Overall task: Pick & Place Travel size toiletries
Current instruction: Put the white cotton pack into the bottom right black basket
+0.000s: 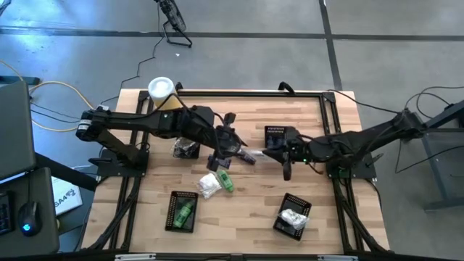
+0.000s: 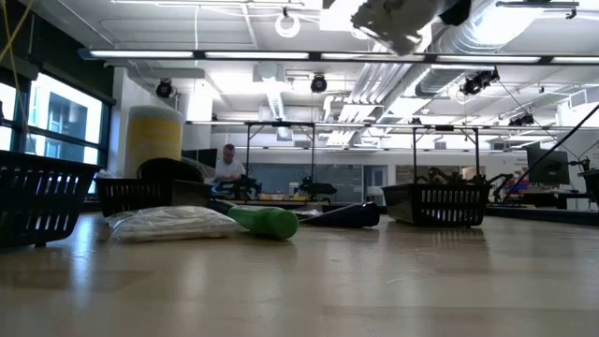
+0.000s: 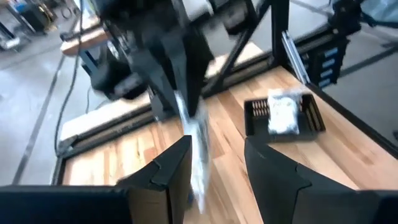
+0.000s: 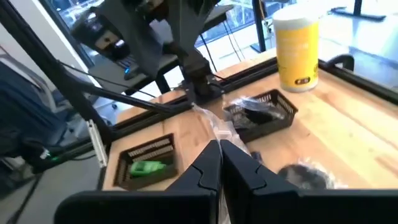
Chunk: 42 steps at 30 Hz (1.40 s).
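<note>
wooden table [image 1: 319,217] on grey floor. near baskets: one [image 1: 182,212] holds a green bottle [image 1: 183,212], another [image 1: 293,217] a white packet [image 1: 293,217]. my right claw [image 1: 270,155] pinches a silvery-clear packet [image 1: 254,154] tight; my left claw [image 1: 233,147] gapes beside it.

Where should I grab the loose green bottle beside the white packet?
Probably grip the green bottle across the middle of its body, coming straight down. It lies on its side, and the white packet sits close against one flank, crowding a sideways approach.
</note>
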Each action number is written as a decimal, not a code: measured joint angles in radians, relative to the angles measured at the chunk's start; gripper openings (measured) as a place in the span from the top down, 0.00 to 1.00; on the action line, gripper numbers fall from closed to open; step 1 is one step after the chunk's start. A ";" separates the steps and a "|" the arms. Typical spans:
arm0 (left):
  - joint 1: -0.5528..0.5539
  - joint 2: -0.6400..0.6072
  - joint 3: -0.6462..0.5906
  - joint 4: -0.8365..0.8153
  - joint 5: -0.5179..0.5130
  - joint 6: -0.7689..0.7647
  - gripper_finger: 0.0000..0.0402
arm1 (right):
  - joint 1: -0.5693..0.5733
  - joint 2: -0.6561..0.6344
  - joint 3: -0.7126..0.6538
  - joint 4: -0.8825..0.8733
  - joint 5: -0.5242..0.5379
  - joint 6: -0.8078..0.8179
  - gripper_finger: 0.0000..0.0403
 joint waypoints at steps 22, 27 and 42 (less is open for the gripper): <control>0.000 -0.004 -0.001 -0.082 -0.053 0.000 0.64 | 0.325 -0.129 0.000 -0.526 -0.015 0.568 1.00; 0.000 -0.004 -0.001 -0.082 -0.053 0.000 0.64 | 0.381 -0.098 0.000 -0.644 -0.074 0.741 1.00; 0.000 -0.004 -0.001 -0.082 -0.055 0.000 0.64 | 0.496 0.101 0.000 -0.643 -0.114 0.918 1.00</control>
